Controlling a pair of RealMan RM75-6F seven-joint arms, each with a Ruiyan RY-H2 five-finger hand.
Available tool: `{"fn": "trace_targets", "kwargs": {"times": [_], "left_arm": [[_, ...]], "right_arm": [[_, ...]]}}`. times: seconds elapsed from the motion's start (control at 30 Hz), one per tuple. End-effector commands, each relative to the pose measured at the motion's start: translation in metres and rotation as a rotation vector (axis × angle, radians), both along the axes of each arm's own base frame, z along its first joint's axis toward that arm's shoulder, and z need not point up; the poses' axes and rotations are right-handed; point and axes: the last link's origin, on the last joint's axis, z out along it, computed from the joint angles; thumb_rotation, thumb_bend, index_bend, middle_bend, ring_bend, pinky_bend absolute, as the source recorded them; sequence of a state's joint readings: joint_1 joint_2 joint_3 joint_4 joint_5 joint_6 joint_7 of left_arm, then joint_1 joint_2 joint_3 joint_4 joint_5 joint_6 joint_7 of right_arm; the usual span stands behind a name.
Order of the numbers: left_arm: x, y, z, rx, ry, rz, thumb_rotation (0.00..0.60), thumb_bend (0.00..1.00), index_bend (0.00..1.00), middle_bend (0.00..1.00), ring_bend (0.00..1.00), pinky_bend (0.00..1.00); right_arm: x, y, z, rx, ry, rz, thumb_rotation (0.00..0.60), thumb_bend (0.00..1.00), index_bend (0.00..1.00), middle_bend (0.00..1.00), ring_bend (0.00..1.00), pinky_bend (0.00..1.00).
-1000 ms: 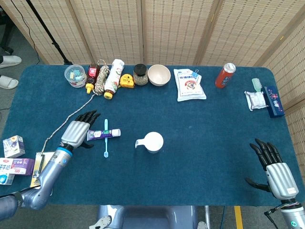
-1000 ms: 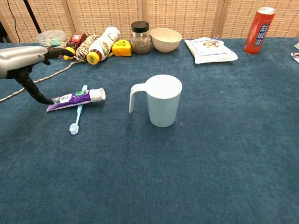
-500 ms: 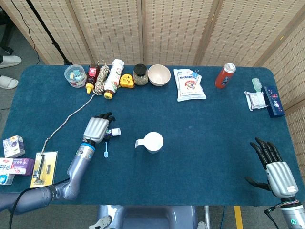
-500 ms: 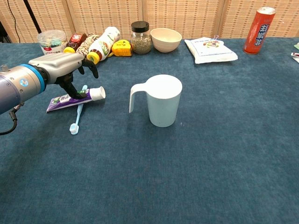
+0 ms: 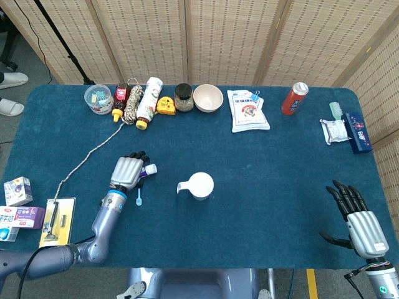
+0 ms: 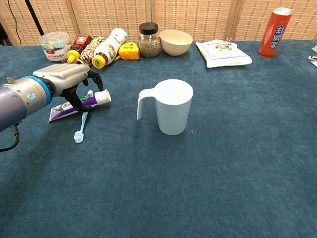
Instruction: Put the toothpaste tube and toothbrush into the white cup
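Since half a second ago, my left hand [image 6: 69, 79] sits lower over the toothpaste tube [image 6: 79, 105], whose capped end now tilts up off the cloth. Its fingers [image 6: 94, 78] curl around the tube near the white cap; the tail end looks to rest on the table [image 6: 208, 188]. From the head view the hand hides nearly all of the tube, only the cap showing. Tube print is too small to read. The toothbrush [image 6: 82, 124] lies flat under the tube, its head in view on the near side of the hand. The white cup [image 6: 172, 106] stands upright well to the right, handle toward the tube. My right hand [image 5: 361, 215] rests open at the near right edge, fingers spread, holding nothing; the chest view does not show it. Far back, the red can [image 6: 277, 26] bears white characters I cannot make out.
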State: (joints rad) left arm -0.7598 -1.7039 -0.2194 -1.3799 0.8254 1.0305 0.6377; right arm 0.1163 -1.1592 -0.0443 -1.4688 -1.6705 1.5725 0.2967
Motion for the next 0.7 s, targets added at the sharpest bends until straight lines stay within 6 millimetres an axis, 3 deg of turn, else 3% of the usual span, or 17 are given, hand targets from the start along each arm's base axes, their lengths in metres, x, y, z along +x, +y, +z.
{"fn": "trace_targets", "kwargs": {"times": [0.03, 0.33, 0.7], "left_arm": [[0.001, 0.000, -0.002, 0.003, 0.005, -0.001, 0.600, 0.30, 0.30, 0.20, 0.22, 0.37], [0.007, -0.004, -0.013, 0.020, 0.050, -0.012, 0.600, 0.30, 0.35, 0.23, 0.27, 0.40], [0.005, -0.003, -0.015, 0.068, 0.079, -0.006, 0.600, 0.35, 0.53, 0.39, 0.42, 0.52]], "right_arm": [[0.000, 0.000, 0.000, 0.003, -0.005, 0.000, 0.600, 0.07, 0.00, 0.00, 0.00, 0.00], [0.000, -0.001, 0.000, 0.007, -0.020, 0.000, 0.600, 0.07, 0.00, 0.00, 0.00, 0.00], [0.000, -0.002, -0.001, 0.016, -0.040, 0.001, 0.600, 0.07, 0.00, 0.00, 0.00, 0.02]]}}
